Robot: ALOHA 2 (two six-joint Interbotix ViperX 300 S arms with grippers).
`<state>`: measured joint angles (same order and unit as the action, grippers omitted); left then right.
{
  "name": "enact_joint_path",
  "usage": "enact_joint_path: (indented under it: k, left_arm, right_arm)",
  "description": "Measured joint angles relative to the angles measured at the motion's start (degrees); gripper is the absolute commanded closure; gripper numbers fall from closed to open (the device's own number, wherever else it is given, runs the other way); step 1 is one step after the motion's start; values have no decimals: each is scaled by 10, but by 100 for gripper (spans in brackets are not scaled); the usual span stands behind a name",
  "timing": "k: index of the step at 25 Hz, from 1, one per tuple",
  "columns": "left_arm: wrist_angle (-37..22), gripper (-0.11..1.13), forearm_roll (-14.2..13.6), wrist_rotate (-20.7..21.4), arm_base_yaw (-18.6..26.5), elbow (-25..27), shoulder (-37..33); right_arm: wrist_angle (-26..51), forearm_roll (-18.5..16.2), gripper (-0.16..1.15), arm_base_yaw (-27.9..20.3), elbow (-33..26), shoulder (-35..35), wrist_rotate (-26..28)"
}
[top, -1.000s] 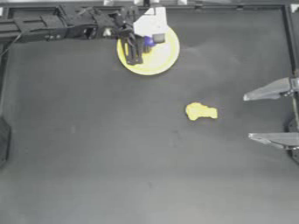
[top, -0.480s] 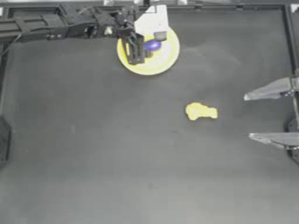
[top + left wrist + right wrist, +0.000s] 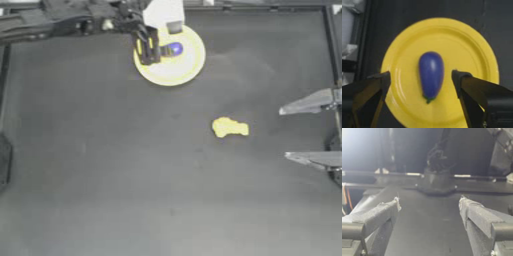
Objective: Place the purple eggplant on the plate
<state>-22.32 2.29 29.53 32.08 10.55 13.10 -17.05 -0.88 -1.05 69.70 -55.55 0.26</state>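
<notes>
The purple eggplant (image 3: 175,49) lies on the pale yellow plate (image 3: 170,75) at the back of the table. In the left wrist view the eggplant (image 3: 431,73) rests near the middle of the plate (image 3: 469,45), its green tip toward the camera. My left gripper (image 3: 149,56) hangs over the plate's left part, open. Its two jaws stand on either side of the eggplant in the left wrist view without touching it (image 3: 421,73). My right gripper (image 3: 297,132) waits open at the right edge, nothing between its fingers (image 3: 429,201).
A small lumpy yellow item (image 3: 230,127) lies on the dark table between the plate and the right gripper. The left arm stretches along the table's back edge.
The eggplant, earlier tight against the left fingers, now lies free on the plate. The right arm has not moved.
</notes>
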Motion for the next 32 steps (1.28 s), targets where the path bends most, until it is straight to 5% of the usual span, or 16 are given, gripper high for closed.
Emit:
enact_joint_path:
  k: [9,32]
  left_arm:
    - [17,1,35,-1,-69,92,-126]
    - [178,2,164,-17,-185,357,-413]
  right_arm:
    - [1,0,-3,-2,0,0,0]
    - [2,8,-3,-3,0,0,0]
